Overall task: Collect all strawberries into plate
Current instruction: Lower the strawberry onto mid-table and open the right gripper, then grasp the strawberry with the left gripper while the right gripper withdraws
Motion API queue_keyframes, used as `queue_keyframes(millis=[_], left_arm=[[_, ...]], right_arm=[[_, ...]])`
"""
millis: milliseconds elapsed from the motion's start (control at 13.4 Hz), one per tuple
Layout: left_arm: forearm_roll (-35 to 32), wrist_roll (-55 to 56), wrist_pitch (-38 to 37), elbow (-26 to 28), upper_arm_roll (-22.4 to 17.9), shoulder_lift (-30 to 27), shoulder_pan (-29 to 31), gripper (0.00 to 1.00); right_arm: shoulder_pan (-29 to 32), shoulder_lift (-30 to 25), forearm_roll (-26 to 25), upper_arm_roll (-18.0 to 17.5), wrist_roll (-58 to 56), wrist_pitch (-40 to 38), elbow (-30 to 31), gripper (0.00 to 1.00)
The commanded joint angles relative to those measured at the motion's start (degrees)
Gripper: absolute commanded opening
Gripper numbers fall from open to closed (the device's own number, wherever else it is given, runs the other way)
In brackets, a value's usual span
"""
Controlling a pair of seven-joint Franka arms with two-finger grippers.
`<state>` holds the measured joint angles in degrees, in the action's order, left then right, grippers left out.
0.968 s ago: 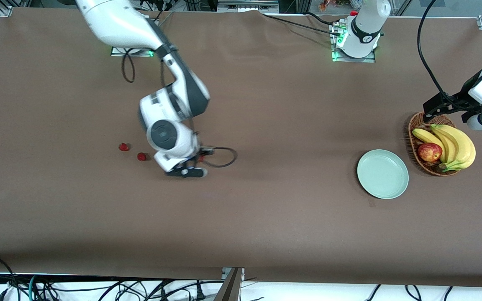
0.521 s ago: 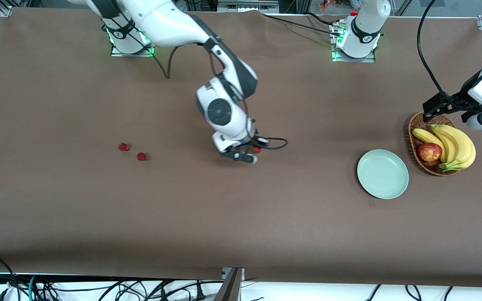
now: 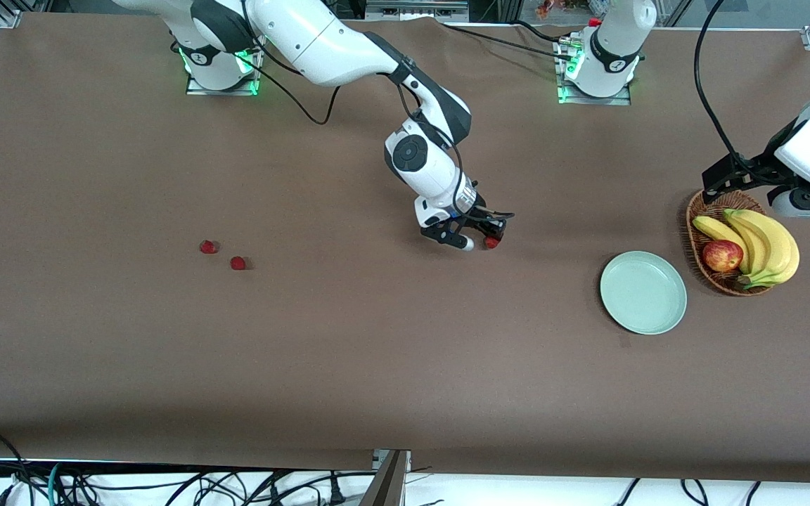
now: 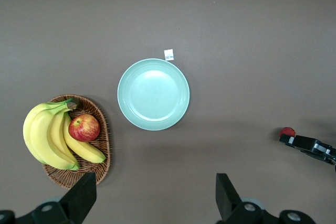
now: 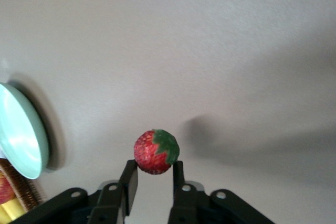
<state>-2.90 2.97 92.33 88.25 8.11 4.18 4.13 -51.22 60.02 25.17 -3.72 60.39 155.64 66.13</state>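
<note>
One strawberry (image 5: 156, 152) was gripped between the fingertips (image 5: 130, 178) of the right end effector (image 3: 479, 239), its green top showing in the right wrist view; that end effector hung over bare brown bench (image 3: 405, 365) about midway along its length, and the berry also showed in the front view (image 3: 491, 242) and, small, in the left wrist view (image 4: 286, 131). The right arm reached out from its base toward the left arm's end of the bench.

The other two strawberries lay on the bench toward the right arm's end, close to each other but not touching: one (image 3: 207, 247) a little farther from the front camera, the other (image 3: 238, 263) a little nearer to it.

The plate (image 3: 643, 292), pale mint green and round, sat on the bench toward the left arm's end with nothing in it; its rim appeared in the right wrist view too (image 5: 21, 129). A small white tag (image 4: 169, 54) lay on the bench just beside its rim.

Just beside the plate, farther toward the left arm's end, stood a woven basket (image 3: 700, 246) holding a bunch of bananas (image 3: 763, 246) and a red-yellow apple (image 3: 722, 256).

The left end effector (image 4: 152, 203) waited in the air over the basket and plate area, its fingers spread wide apart and grasping nothing.
</note>
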Motion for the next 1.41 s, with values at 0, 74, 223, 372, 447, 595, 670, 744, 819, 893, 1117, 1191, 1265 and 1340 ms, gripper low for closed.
queue_keyframes(millis=[0, 74, 223, 372, 447, 595, 670, 744, 819, 893, 1117, 1191, 1265, 1340], left_arm=[[1.06, 0.54, -0.84, -0.97, 0.06, 0.48, 0.18, 1.0], [1.06, 0.63, -0.84, -0.8, 0.06, 0.48, 0.18, 1.0], [1.06, 0.63, -1.71, -0.71, 0.06, 0.48, 0.18, 1.0], [1.32, 0.72, -2.33, -0.71, 0.59, 0.57, 0.09, 1.0], [2.54, 0.63, -2.51, -0.71, 0.85, 1.27, 0.0, 1.0], [6.31, 0.02, -6.17, -1.06, 0.94, 6.6, -1.05, 1.0], [8.07, -0.16, -7.68, -1.32, 0.94, 8.55, -2.27, 1.0], [8.35, 0.1, -7.61, -1.15, 0.94, 10.48, -3.85, 1.0], [8.35, 0.72, -7.0, -1.23, 0.86, 13.29, -5.87, 1.0], [8.35, 0.72, -3.94, -0.8, 0.86, 15.84, -7.63, 1.0], [7.65, 0.9, 9.12, 3.57, 0.94, 20.42, -12.56, 1.0], [7.82, -0.49, 17.1, 6.82, 1.03, 21.56, -12.83, 1.0], [8.09, -0.6, 24.75, 10.42, 2.86, 22.45, -13.44, 1.0], [8.09, 0.1, 32.13, 14.46, 3.66, 22.72, -14.06, 1.0]], right_arm=[[2.87, -2.44, -2.84, 0.2, -1.85, -7.67, -1.27, 1.0], [4.45, -4.8, -2.93, 0.29, -3.51, -13.46, -1.27, 1.0], [8.06, -8.76, -2.85, 0.2, -4.49, -23.14, -1.27, 1.0], [12.17, -11.23, -3.02, 0.9, -8.07, -30.97, -1.27, 1.0], [14.11, -11.5, -3.02, 0.91, -12.1, -34.14, -1.18, 1.0], [15.01, -13.61, -5.9, 5.53, -19.31, -41.44, 0.91, 1.0], [15.01, -15.36, -8.53, 6.87, -24.04, -42.34, 3.28, 1.0], [15.01, -17.29, -11.17, 8.36, -28.09, -42.44, 6.43, 1.0], [15.01, -19.13, -12.24, 10.29, -31.53, -42.7, 9.95, 1.0], [15.01, -20.54, -12.25, 13.27, -36.78, -42.87, 13.29, 1.0], [15.1, -24.16, -11.81, 22.5, -59.0, -42.7, 23.49, 0.99], [15.27, -24.25, -11.81, 24.53, -62.46, -42.27, 25.34, 0.99], [15.19, -24.42, -11.81, 25.86, -64.85, -41.83, 26.67, 0.99], [15.28, -25.21, -11.9, 26.65, -66.35, -41.21, 28.68, 0.99]])
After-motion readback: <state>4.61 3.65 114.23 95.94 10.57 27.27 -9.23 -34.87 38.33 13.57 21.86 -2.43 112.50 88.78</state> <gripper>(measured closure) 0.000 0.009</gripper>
